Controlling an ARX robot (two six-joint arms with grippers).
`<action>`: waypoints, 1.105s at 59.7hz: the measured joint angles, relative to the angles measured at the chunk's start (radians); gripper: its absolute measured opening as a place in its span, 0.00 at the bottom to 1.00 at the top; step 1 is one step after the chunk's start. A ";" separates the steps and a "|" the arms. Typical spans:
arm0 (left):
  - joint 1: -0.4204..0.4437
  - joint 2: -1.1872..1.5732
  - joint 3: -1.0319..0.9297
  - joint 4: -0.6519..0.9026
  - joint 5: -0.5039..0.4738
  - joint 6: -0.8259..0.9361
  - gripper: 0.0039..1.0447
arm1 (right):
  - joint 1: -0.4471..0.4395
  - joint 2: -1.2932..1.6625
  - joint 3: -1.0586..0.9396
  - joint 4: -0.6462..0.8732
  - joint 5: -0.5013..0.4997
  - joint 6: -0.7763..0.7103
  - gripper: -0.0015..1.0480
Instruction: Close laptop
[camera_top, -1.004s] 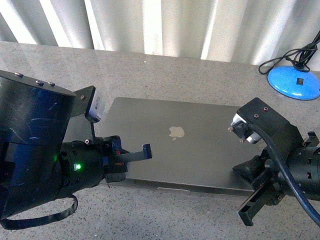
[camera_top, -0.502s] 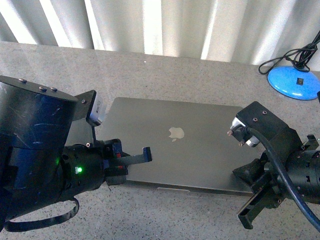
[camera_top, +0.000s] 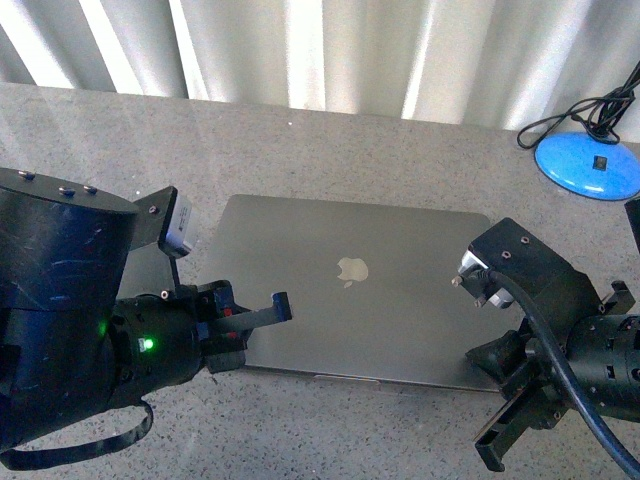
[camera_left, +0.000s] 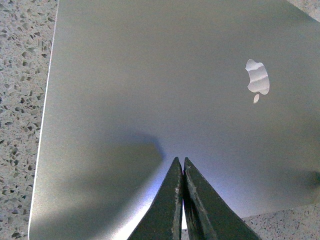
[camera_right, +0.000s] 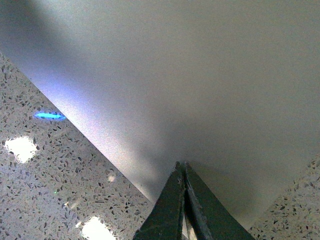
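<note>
Laptop lid down; left fingers and right fingers clenched above it.

I have the left arm reaching in low from the left, and the left gripper is closed, its two fingers touching along their length. The right arm comes in from the right, and the right gripper is likewise closed, fingertips pressed together.
</note>
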 joint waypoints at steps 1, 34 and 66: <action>0.002 0.001 0.000 0.001 0.000 -0.001 0.03 | 0.000 0.002 0.000 -0.001 0.000 0.000 0.01; 0.078 0.086 0.009 0.060 0.112 -0.116 0.03 | -0.003 0.016 0.011 -0.015 -0.005 0.006 0.01; 0.134 -0.049 -0.057 0.066 -0.119 0.029 0.06 | -0.012 -0.055 -0.012 0.085 -0.011 0.036 0.15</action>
